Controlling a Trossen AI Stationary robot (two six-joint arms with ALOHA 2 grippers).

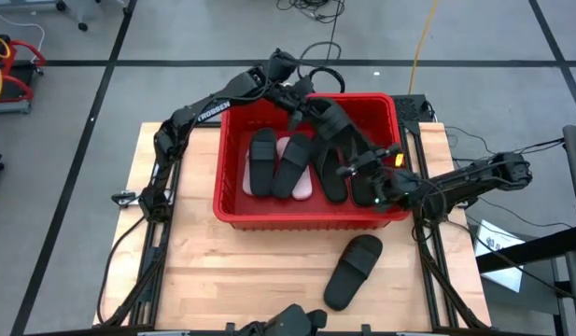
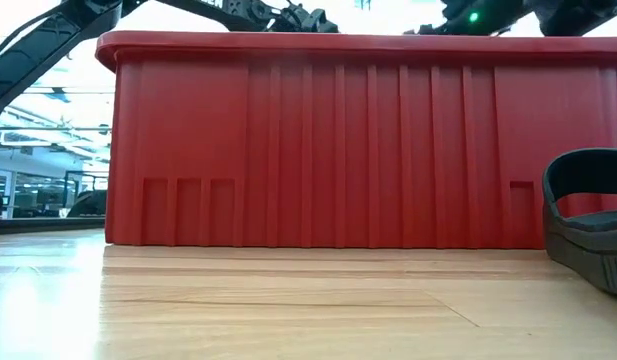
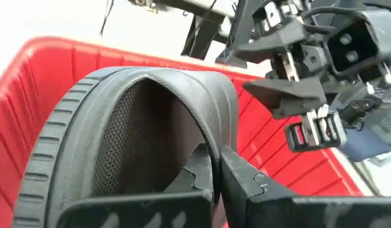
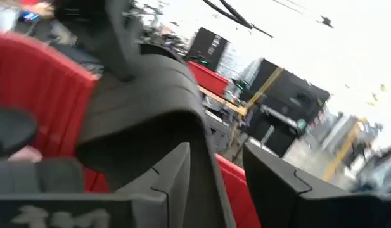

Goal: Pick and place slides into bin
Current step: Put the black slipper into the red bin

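matte black slide, ribbed sole, mesh-lined strap

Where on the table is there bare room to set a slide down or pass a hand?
Bare wooden tabletop lies in front of the large red plastic bin, left of the lone matte black slide, and beside the bin's left wall. Inside the bin it is crowded with slides, and both grippers are above it.

Both arms matte black, jointed, angular links. White lettering seen on left arm link. Black cables run along each arm. Small green and orange lights seen near right end effector. Left end effector fingers dark, flat, notch-edged.
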